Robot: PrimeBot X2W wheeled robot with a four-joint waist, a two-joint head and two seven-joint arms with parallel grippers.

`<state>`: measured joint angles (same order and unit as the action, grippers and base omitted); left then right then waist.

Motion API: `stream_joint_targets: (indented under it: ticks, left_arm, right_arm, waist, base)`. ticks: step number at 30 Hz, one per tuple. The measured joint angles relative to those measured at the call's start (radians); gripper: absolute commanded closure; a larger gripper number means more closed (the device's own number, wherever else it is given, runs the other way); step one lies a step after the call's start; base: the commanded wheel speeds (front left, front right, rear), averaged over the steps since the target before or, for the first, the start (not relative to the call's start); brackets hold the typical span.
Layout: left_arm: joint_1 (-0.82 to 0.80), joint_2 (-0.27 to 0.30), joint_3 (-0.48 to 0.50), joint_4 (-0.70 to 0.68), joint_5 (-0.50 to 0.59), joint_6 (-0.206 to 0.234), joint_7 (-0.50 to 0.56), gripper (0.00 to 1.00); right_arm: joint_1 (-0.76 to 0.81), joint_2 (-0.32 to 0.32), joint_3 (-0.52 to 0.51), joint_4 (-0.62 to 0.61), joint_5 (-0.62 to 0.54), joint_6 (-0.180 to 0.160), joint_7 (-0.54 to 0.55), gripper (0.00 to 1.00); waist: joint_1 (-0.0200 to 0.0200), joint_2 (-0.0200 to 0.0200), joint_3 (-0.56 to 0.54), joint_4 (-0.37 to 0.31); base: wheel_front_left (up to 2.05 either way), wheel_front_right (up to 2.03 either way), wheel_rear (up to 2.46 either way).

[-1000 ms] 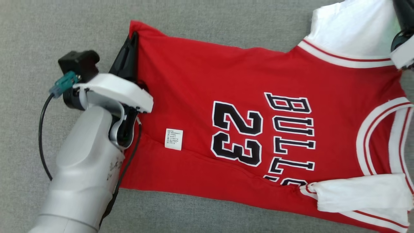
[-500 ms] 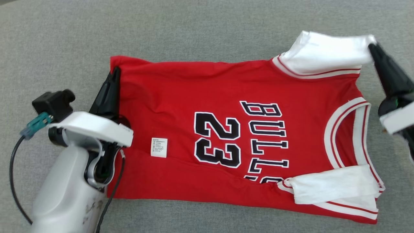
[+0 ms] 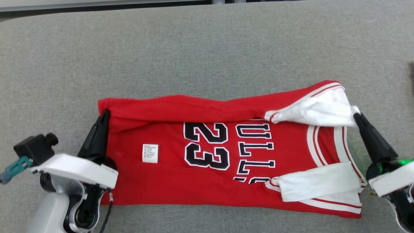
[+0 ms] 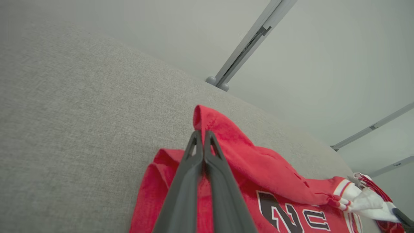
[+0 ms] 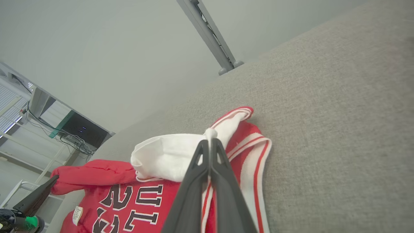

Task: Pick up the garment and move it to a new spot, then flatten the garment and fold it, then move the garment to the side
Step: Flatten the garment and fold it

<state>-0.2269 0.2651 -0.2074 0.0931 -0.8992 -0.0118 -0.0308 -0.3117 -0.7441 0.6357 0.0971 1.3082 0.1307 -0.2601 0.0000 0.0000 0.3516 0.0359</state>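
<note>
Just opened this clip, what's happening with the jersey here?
The robot is mid-fold on a red Bulls 23 jersey lying on the grey padded surface. The left gripper is shut on the far hem corner, the right gripper on the far white sleeve. That far edge is doubled over toward the robot, covering the tops of the lettering.

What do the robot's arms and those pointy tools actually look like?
Each tool, the left tool and right tool, is a pair of long dark tapering fingers with a white cover. The left forearm is silver-grey, carrying a black box with a teal plug and thin black cable. A green light glows on the right.
</note>
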Motion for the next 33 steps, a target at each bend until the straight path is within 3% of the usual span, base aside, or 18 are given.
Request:
stream_joint_targets:
  ticks: [6, 14, 15, 16, 17, 18, 19, 22, 26, 33]
  left_arm:
    - [0.079, 0.016, 0.023, -0.06, -0.027, 0.012, 0.008, 1.0]
    - [0.177, 0.01, 0.02, -0.074, -0.055, 0.004, 0.004, 1.0]
    - [0.183, 0.006, 0.014, -0.067, -0.059, 0.002, 0.004, 0.89]
    - [0.188, 0.003, 0.007, -0.059, -0.062, -0.003, 0.006, 0.62]
    - [0.195, -0.003, 0.005, -0.05, -0.064, -0.003, 0.004, 0.39]
    - [0.203, -0.004, 0.003, -0.041, -0.059, -0.003, -0.005, 0.0]
    - [0.208, -0.002, 0.001, -0.035, -0.048, -0.003, -0.018, 0.0]
    - [0.222, -0.002, 0.002, -0.027, -0.009, 0.014, -0.061, 0.0]
    - [0.249, 0.017, -0.007, -0.019, 0.152, 0.096, -0.172, 0.0]
    - [0.248, -0.018, 0.016, -0.114, 0.368, 0.208, -0.229, 0.0]
  right_arm:
    - [0.117, 0.035, -0.074, -0.022, -0.022, 0.0, -0.001, 1.0]
    - [0.228, 0.078, -0.088, -0.023, -0.034, 0.0, -0.001, 1.0]
    - [0.236, 0.082, -0.08, -0.019, -0.041, 0.0, -0.001, 1.0]
    - [0.242, 0.089, -0.074, -0.018, -0.041, 0.0, -0.001, 1.0]
    - [0.247, 0.095, -0.068, -0.014, -0.044, 0.0, 0.0, 0.78]
    - [0.252, 0.098, -0.061, -0.007, -0.054, 0.0, 0.001, 0.24]
    - [0.254, 0.1, -0.06, 0.003, -0.063, 0.0, 0.001, 0.0]
    - [0.257, 0.107, -0.065, 0.018, -0.094, 0.0, 0.001, 0.0]
    - [0.276, 0.126, -0.114, 0.036, -0.202, 0.0, 0.001, 0.0]
    - [0.296, 0.229, -0.359, -0.022, -0.474, 0.0, -0.001, 0.0]
  waist:
    - [0.0, 0.0, -0.022, -0.015]
    - [0.0, 0.0, -0.044, -0.021]
    - [0.0, 0.0, -0.044, -0.022]
    - [0.0, 0.0, -0.045, -0.023]
    - [0.0, 0.0, -0.045, -0.024]
    - [0.0, 0.0, -0.045, -0.026]
    - [0.0, 0.0, -0.045, -0.027]
    - [0.0, 0.0, -0.047, -0.031]
    - [0.0, 0.0, -0.055, -0.035]
    - [0.0, 0.0, -0.073, -0.036]
  base:
    - [0.0, 0.0, 0.0]
    - [0.0, 0.0, 0.0]
    - [0.0, 0.0, 0.0]
    - [0.0, 0.0, 0.0]
    - [0.0, 0.0, 0.0]
    - [0.0, 0.0, 0.0]
    - [0.0, 0.0, 0.0]
    - [0.0, 0.0, 0.0]
    - [0.0, 0.0, 0.0]
    - [0.0, 0.0, 0.0]
